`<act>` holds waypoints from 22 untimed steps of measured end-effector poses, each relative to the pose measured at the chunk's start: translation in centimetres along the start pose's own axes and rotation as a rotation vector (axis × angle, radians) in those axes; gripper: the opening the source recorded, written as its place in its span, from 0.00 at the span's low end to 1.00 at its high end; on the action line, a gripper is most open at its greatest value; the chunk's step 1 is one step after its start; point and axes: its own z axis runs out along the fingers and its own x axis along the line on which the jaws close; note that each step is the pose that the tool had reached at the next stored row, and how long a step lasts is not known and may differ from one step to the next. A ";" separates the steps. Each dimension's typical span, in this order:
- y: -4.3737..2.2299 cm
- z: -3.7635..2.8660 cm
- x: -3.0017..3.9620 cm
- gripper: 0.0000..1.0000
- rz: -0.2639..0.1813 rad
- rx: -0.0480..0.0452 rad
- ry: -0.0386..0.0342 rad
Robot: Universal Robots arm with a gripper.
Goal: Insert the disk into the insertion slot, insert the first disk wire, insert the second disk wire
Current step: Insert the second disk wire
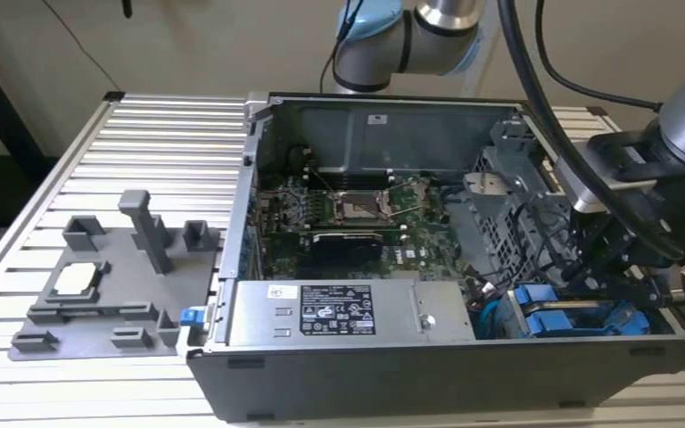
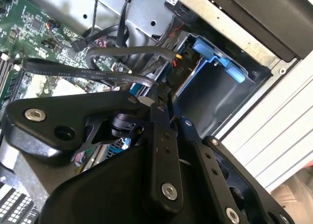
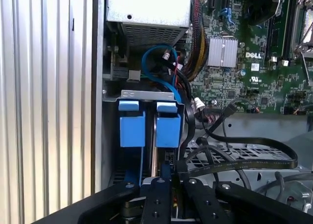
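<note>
Right under the wrist cameras, my pincer has its fingers pressed together, and the flat black wire loops round and ends at their tips. I take it as pinching that wire's plug, though the plug itself is hidden behind the linkage. In the exterior view the pincer hangs low inside the open computer case, at the corner on the exterior view's right.

Just past the tips is the insertion slot, a grey sheet-metal bay. Two blue carriers sit upright in it, side by side. I take the one in line with the pincer as the disk. It looks fully down in the bay, so I judge the first step done.

The wire work looks unfinished. This wire is in my grip and apparently not yet plugged in, and I cannot see the disk's connectors to say whether either wire is home.

Beyond the bay lies a tangle of blue, red and black cables, then the green motherboard and the grey power-supply box.

Farthest out, a grey plastic fixture rests on the slatted desk.
</note>
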 end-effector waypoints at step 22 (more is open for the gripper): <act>-0.14 0.55 0.06 0.16 0.000 0.0002 -0.0030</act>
